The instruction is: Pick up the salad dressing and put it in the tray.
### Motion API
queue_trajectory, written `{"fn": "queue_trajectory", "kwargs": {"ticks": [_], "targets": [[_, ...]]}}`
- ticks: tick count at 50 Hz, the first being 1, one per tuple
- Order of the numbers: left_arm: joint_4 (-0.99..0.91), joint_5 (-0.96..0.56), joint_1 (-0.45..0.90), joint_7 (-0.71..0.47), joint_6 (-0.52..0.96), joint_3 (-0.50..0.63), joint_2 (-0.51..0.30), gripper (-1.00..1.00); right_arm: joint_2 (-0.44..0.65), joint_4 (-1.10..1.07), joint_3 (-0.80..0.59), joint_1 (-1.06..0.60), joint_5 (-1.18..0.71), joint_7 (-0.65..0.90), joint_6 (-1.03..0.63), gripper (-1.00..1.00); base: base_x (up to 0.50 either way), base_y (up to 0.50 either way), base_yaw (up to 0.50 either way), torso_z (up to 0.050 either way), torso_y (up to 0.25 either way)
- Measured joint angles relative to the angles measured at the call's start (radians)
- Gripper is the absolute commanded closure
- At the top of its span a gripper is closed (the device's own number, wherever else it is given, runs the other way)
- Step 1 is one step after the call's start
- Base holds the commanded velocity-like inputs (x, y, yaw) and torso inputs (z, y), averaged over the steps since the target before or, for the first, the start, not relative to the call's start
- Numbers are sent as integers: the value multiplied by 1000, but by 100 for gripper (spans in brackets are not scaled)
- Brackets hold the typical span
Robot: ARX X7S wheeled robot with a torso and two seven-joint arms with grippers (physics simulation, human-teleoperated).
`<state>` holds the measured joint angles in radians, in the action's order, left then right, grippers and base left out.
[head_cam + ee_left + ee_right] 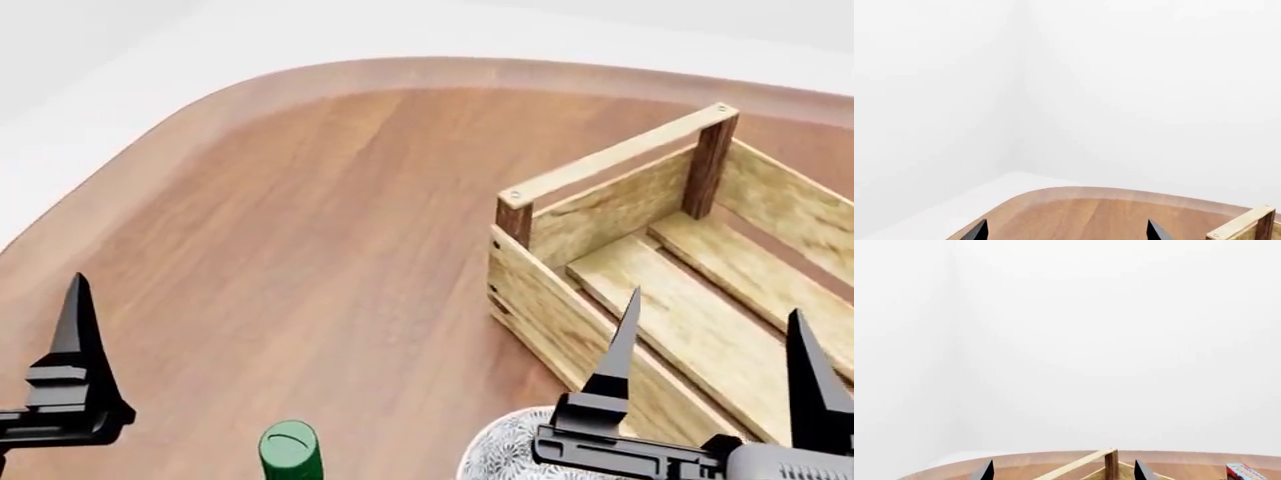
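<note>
The salad dressing shows only as a round dark-green cap (290, 449) at the near edge of the head view, upright on the wooden table. The tray (607, 215) is a light slatted crate with dark corner posts at the right; its corner also shows in the left wrist view (1246, 226) and the right wrist view (1111, 464). My left gripper (1067, 233) is open and empty; one of its fingers (75, 352) stands left of the cap. My right gripper (714, 345) is open and empty above the crate's near wall.
A grey-white patterned bowl (497, 450) sits at the near edge between the cap and the crate. A blue-and-red carton (1245, 472) shows at the right wrist view's edge. The table's rounded edge (200, 105) curves at far left, with white floor beyond.
</note>
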<state>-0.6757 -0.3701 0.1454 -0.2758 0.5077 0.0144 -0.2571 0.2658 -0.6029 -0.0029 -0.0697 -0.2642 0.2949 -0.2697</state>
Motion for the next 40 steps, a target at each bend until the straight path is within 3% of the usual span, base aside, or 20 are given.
{"fn": "queue_trajectory", "kwargs": {"ticks": [26,40], "targets": [[7,-11,-5,-14,-13,10,-12,-100,10,11,-13,6,-7,2,17,-100,0,0,500,0,0],[8,-17,-5,-22,-14,11,-18,-100,54,2,-37,-4,-21,-7,-85,-100,0,0,0,0,0]]}}
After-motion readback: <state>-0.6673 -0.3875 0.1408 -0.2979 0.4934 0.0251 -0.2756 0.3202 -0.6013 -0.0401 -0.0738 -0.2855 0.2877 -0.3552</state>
